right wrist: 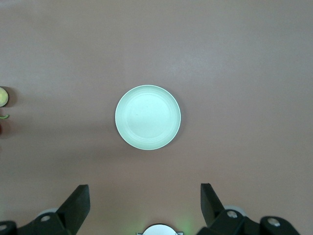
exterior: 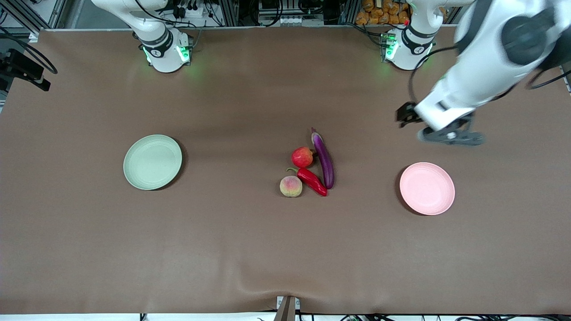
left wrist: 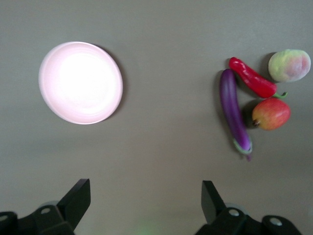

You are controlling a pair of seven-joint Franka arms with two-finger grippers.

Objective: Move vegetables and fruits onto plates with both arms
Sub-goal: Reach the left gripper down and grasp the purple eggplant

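The purple eggplant [exterior: 324, 158], red apple-like fruit [exterior: 302, 157], red chili pepper [exterior: 312, 180] and peach [exterior: 291, 186] lie clustered mid-table. The pale green plate [exterior: 152, 162] sits toward the right arm's end, the pale pink plate [exterior: 427, 188] toward the left arm's end. My left gripper [exterior: 450, 137] hangs over bare table between the pink plate and its base. It is open and empty in the left wrist view [left wrist: 145, 196], which shows the pink plate [left wrist: 80, 82] and eggplant [left wrist: 234, 111]. My right gripper [right wrist: 145, 198] is open, empty, high over the green plate [right wrist: 147, 117].
The brown cloth covers the whole table. The two arm bases [exterior: 166, 51] [exterior: 408, 49] stand along its edge farthest from the front camera. The black device [exterior: 22, 67] at the right arm's end is my right gripper. A small bracket [exterior: 287, 307] sits at the near edge.
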